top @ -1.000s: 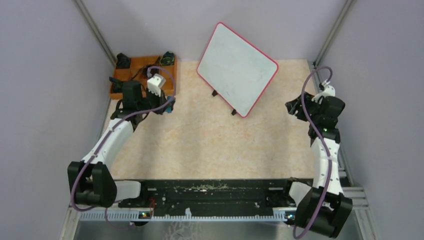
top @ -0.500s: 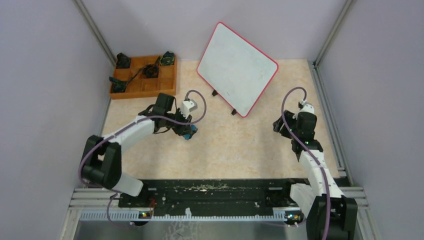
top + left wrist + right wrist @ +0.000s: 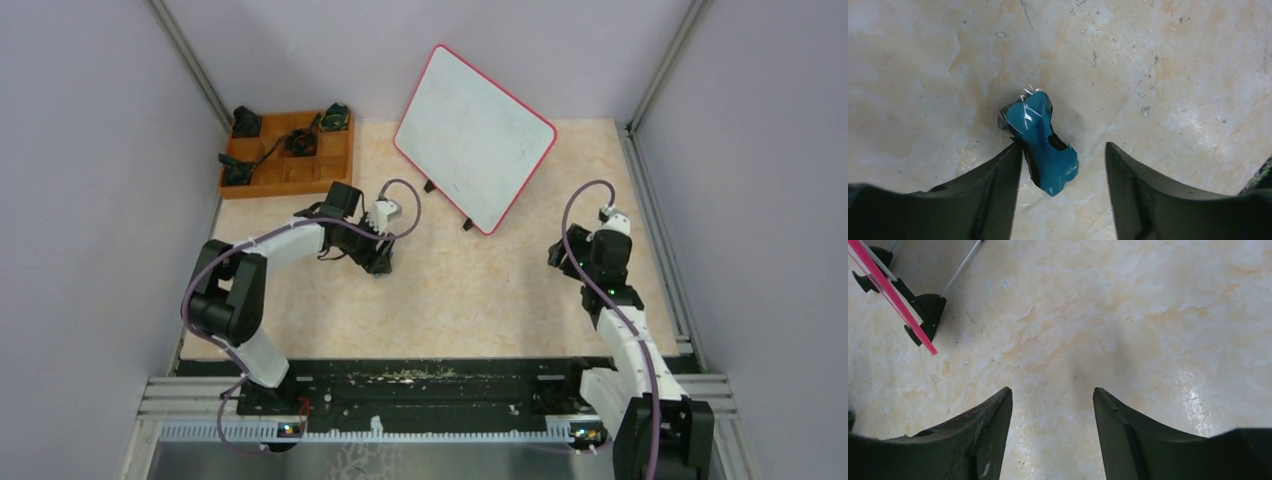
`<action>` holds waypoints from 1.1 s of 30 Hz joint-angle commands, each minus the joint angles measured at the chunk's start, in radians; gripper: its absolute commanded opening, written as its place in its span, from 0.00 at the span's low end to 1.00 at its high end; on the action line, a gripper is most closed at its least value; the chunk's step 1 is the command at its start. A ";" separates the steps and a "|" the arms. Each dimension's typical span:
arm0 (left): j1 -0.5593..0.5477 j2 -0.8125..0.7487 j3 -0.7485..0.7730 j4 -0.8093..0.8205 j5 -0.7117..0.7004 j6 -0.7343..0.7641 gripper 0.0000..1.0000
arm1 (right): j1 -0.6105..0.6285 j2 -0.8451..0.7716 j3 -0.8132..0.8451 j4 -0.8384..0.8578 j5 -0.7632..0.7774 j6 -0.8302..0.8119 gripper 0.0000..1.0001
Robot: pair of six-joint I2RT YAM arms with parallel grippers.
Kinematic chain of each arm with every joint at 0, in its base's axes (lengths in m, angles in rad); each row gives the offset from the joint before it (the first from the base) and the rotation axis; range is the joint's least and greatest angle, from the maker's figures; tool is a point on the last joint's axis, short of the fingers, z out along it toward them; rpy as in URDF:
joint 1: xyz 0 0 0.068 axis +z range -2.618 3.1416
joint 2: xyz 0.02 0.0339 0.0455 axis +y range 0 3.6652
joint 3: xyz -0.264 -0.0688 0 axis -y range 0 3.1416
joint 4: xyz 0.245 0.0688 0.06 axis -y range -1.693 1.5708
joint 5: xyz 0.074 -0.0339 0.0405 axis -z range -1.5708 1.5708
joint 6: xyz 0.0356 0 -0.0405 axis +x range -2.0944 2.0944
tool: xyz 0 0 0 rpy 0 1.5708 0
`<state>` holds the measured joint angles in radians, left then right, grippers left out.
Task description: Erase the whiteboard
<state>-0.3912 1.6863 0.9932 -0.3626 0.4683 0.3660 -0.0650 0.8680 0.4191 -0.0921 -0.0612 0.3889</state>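
You had bright, soft light all over. The tabletop (image 3: 1193,385) shone white in one spot in your right wrist view. The blue thing (image 3: 1040,145) had a small dark shadow beside it and tiny shiny spots.

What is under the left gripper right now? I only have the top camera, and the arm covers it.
Observer: The left wrist view shows a small blue piece lying on the table between the fingers of the left gripper.
Operator: Is it clamped?
Observer: No, the jaws stand apart; it touches one finger, with a gap to the other.
Operator: And the right gripper?
Observer: Open, nothing between its fingers; its camera sees the whiteboard by its pink edge and a black foot off to one side.
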 commanded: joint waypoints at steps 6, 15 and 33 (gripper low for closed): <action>0.024 -0.164 -0.052 0.136 -0.123 -0.028 1.00 | 0.061 0.049 0.008 0.117 0.008 -0.016 0.71; 0.117 -0.280 -0.072 0.190 -0.085 -0.046 1.00 | 0.114 0.082 0.024 0.139 0.026 -0.022 0.96; 0.392 -0.457 -0.262 0.432 -0.114 -0.156 1.00 | 0.122 0.090 0.012 0.154 0.053 0.008 0.98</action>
<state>-0.0277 1.2617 0.7544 0.0017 0.3309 0.2321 0.0502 0.9459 0.4187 0.0082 -0.0090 0.3870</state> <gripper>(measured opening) 0.998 0.982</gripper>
